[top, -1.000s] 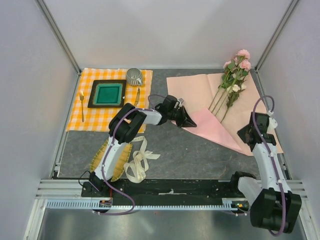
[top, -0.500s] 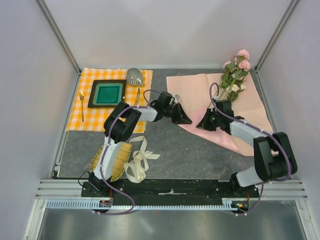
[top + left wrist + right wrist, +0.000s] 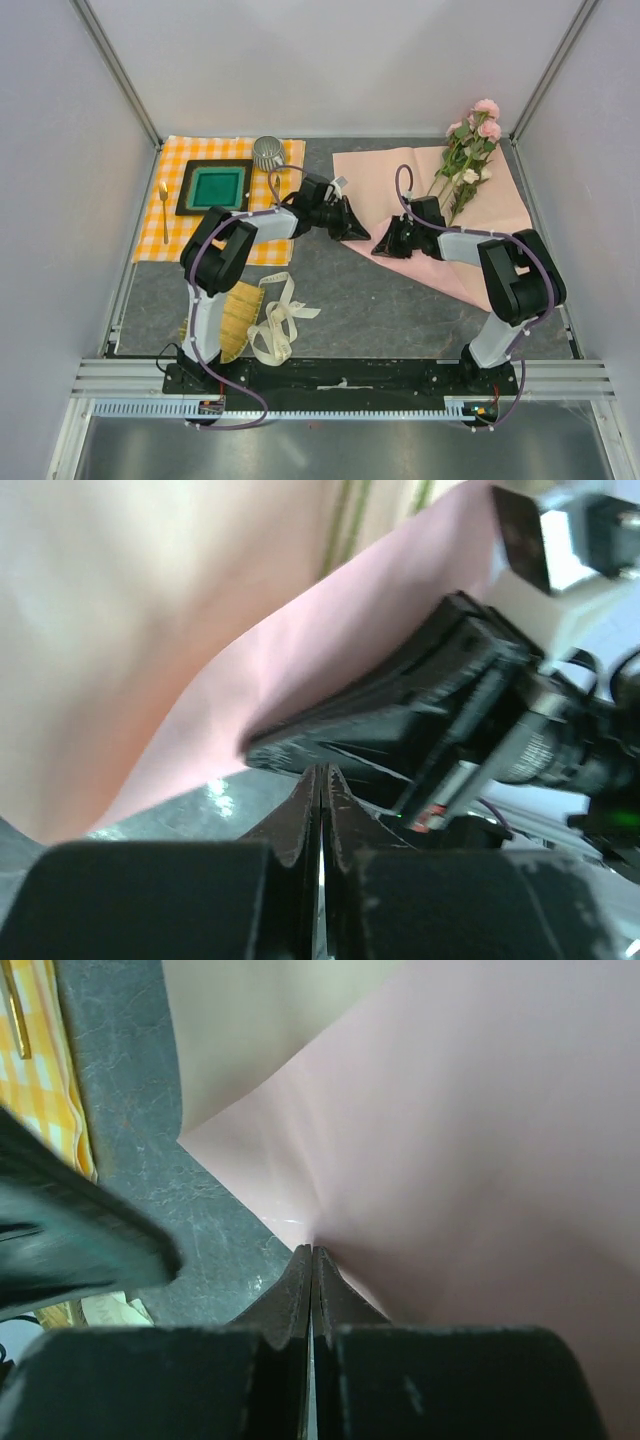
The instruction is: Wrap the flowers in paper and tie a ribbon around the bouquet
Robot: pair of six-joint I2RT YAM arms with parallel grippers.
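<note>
The paper [image 3: 385, 180] is spread on the right far part of the table [image 3: 340, 300], and the flowers [image 3: 465, 165] are laid across its far right portion, apart from both end effectors. The long axis of the flowers runs diagonally: the blooms point to the far right corner, the stem ends toward the near left. The right end effector [image 3: 380, 248] is closed on the paper's near-left fold, where creases gather at its tips in the right wrist view. The left end effector [image 3: 364, 234] is pressed closed just beside that fold; nothing is seen between its fingers. The sheet is judged thin, light and limp, easily creased or torn, so it is best taken by an edge or corner. The stems are judged slender and bendable, the blooms fragile, so a hold low on the stems is advised. The ribbon [image 3: 278, 322] lies looped near the left base, untouched.
</note>
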